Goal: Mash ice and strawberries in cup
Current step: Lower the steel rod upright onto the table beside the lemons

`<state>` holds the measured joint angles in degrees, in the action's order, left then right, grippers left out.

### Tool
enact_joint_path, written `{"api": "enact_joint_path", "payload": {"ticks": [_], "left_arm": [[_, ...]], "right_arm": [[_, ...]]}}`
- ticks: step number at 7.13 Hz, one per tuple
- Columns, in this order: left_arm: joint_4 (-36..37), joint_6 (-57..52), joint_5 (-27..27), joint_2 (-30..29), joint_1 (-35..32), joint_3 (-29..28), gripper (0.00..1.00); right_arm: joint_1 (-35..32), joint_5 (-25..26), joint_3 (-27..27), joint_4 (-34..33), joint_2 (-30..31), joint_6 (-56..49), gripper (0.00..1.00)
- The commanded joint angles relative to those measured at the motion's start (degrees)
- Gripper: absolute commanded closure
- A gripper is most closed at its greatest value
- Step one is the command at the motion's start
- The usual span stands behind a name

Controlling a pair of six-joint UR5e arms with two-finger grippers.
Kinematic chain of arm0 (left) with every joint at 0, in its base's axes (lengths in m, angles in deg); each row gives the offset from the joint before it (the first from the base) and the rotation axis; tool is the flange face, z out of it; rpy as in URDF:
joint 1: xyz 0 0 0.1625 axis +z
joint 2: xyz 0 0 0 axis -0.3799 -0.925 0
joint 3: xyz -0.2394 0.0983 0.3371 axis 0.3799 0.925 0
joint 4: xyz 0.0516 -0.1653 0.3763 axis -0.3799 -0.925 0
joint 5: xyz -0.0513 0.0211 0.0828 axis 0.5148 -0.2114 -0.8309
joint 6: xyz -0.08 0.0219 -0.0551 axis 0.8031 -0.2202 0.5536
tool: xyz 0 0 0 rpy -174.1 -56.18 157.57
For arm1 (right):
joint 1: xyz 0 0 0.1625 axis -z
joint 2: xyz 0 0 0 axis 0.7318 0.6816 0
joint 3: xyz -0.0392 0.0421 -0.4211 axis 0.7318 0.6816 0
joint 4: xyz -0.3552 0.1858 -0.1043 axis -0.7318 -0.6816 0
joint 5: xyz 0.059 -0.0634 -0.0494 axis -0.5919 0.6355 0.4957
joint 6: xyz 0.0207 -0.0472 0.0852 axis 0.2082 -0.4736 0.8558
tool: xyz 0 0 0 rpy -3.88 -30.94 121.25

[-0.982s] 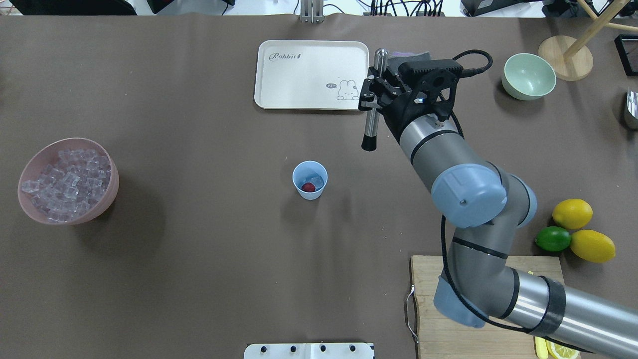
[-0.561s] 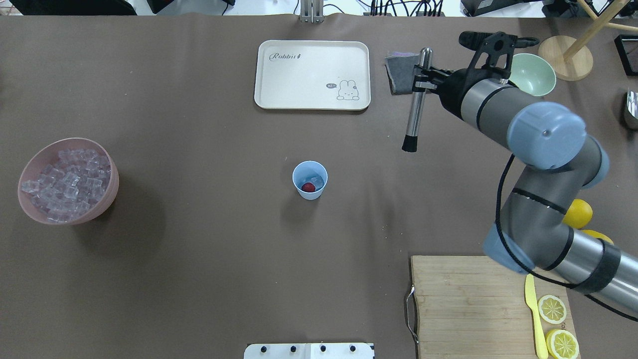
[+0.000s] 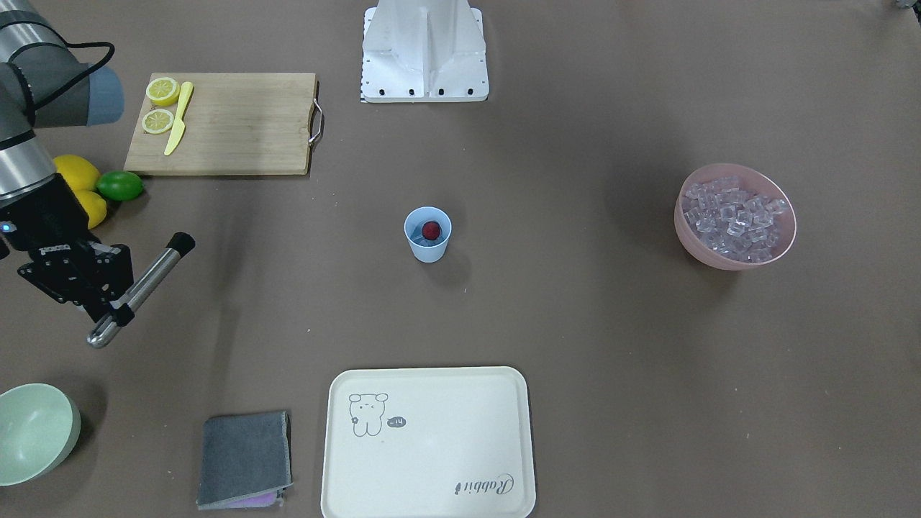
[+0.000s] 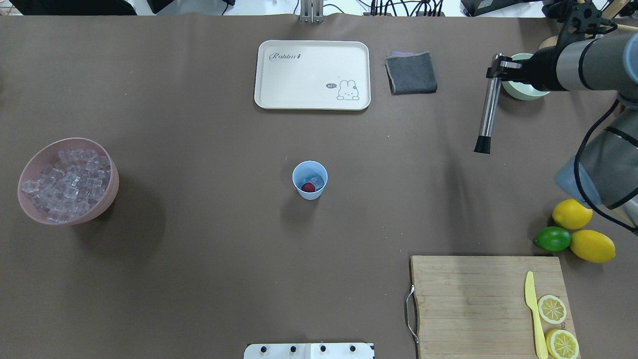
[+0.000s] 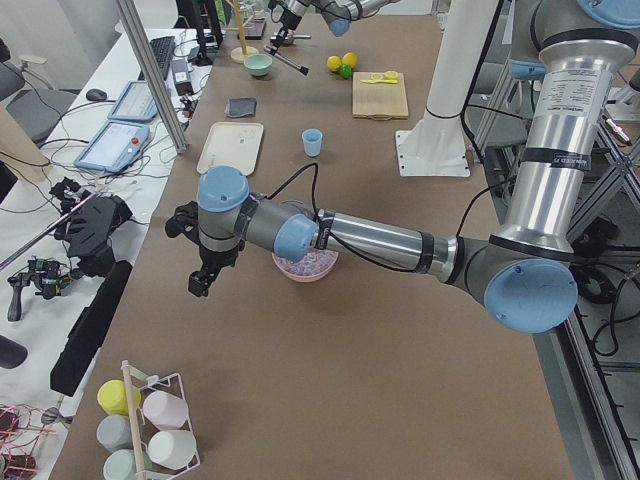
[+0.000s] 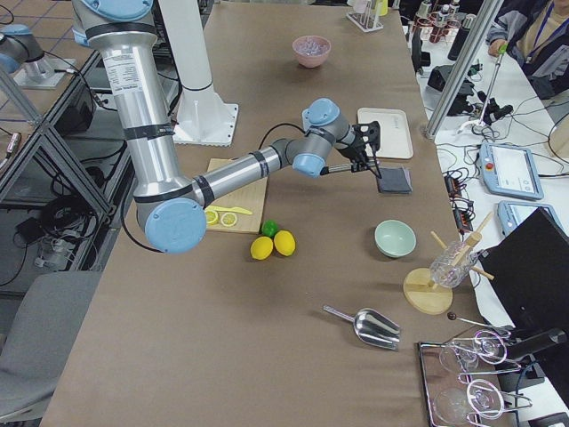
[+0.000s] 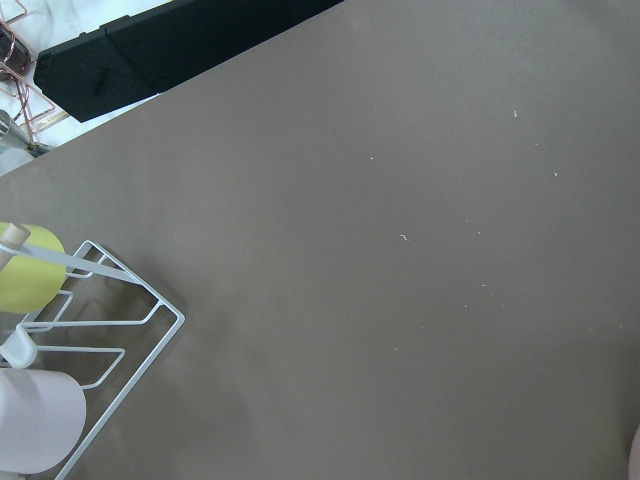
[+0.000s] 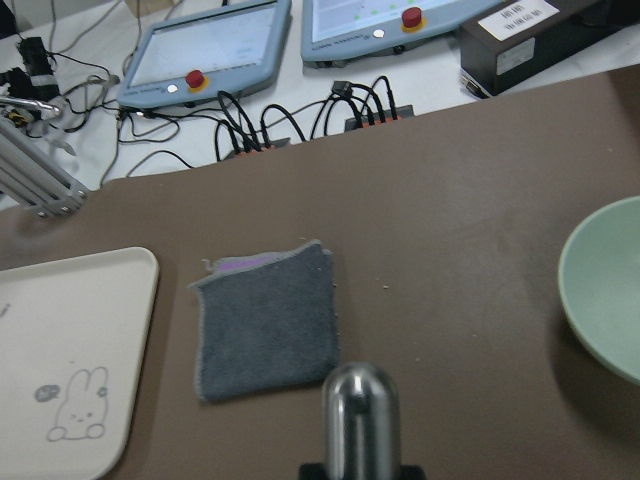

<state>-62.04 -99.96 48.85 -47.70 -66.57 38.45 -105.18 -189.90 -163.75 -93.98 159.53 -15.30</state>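
Note:
The light-blue cup (image 4: 319, 192) stands upright mid-table and also shows in the front view (image 3: 427, 248). In it lie a red strawberry (image 4: 308, 187) and some ice (image 4: 315, 178). More ice cubes (image 4: 67, 182) fill the pink bowl (image 4: 113, 187) at the far left. My right gripper (image 4: 501, 69) is shut on a metal muddler (image 4: 487, 107) with a black tip. It holds the muddler tilted above the table, far right of the cup, beside the green bowl. My left gripper (image 5: 198, 284) shows only in the exterior left view, left of the pink bowl. I cannot tell its state.
A cream tray (image 4: 312, 75) and a grey cloth (image 4: 411, 73) lie at the back. A green bowl (image 3: 36, 432) sits under the right wrist. A cutting board (image 4: 478, 304) holds a knife and lemon slices, with lemons (image 4: 572, 213) and a lime (image 4: 552, 239) nearby. A cup rack (image 5: 140, 430) stands by the left arm.
My right arm has swung to the right with the muddler, from beside the tray to beside the green bowl. The cup and its contents have not moved.

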Motion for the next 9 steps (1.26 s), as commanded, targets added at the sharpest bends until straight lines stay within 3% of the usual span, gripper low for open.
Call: {"api": "enact_joint_path", "payload": {"ticks": [1,3,6,9], "left_arm": [[-0.01,0.0,-0.05,-0.62,0.13,0.75,0.03],[0.17,0.09,0.04,-0.71,0.3,0.84,0.03],[0.08,0.0,-0.14,-0.89,0.21,2.06,0.03],[0.17,0.0,-1.28,-1.5,0.3,2.34,0.03]], "right_arm": [[-3.8,-10.82,7.27,-0.27,0.05,-4.75,1.0],[-3.64,-15.43,11.24,-0.36,-0.22,-7.03,1.0],[-2.59,-16.06,15.46,-0.19,0.66,-10.82,1.0],[0.84,-15.44,19.42,-0.45,-2.23,-10.91,1.0]]}}
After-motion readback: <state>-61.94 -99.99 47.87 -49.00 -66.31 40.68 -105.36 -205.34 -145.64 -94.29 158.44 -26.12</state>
